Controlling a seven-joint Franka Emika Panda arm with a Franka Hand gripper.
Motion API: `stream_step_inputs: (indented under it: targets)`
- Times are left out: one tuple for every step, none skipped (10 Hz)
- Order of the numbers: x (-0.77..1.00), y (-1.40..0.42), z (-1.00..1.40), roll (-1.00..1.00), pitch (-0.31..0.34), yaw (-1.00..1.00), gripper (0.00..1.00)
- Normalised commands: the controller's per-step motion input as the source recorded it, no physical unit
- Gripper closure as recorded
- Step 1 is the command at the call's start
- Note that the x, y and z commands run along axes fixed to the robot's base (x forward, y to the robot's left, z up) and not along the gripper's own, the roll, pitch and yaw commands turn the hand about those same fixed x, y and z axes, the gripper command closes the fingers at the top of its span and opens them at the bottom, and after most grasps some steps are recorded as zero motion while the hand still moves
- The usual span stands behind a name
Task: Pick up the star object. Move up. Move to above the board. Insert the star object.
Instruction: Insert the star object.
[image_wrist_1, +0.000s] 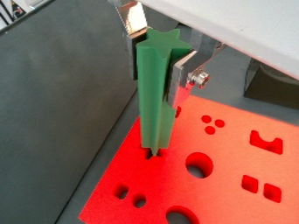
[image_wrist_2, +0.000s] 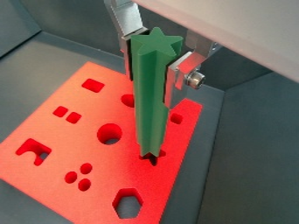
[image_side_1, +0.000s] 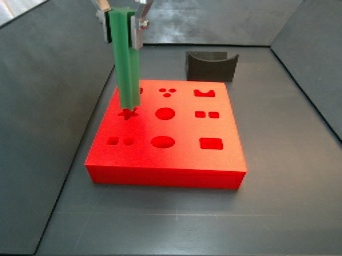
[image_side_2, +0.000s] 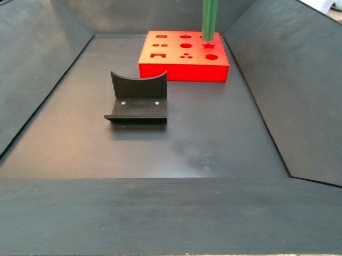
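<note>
The star object (image_wrist_1: 155, 96), a tall green peg with a star-shaped end, stands upright between the flat silver fingers of my gripper (image_wrist_1: 158, 52). The gripper is shut on the peg's upper part. The peg's lower end sits at the star-shaped hole near one edge of the red board (image_wrist_1: 228, 150), and the tip seems to be just above it. Both side views show the peg (image_side_1: 126, 60) upright over that hole in the board (image_side_1: 181, 128). In a side view the peg (image_side_2: 210, 20) rises out of frame and the gripper is cut off.
The dark fixture (image_side_1: 210, 66) stands on the grey floor behind the board, apart from it; it also shows in a side view (image_side_2: 136, 98). Sloping dark bin walls (image_side_2: 40, 90) surround the floor. The board's holes (image_wrist_2: 107, 134) are empty.
</note>
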Motion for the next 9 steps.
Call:
stream_step_inputs:
  targets:
    - [0.00,-0.02,-0.19,0.00,0.016,-0.21,1.00]
    - [0.00,-0.01,-0.17,0.00,0.000,-0.20,1.00]
    - [0.00,-0.02,-0.15,0.00,0.000,-0.17,1.00]
    - [0.02,0.00,-0.14,0.00,0.000,-0.16,1.00]
    - [0.04,0.00,-0.10,0.00,0.000,-0.17,1.00]
    - [0.03,0.00,-0.09,0.00,0.000,-0.19,1.00]
    - [0.05,0.00,-0.11,0.00,0.017,-0.21,1.00]
    - [0.06,0.00,-0.12,0.00,0.033,-0.21,1.00]
    - [0.05,0.00,-0.11,0.00,0.026,-0.22,1.00]
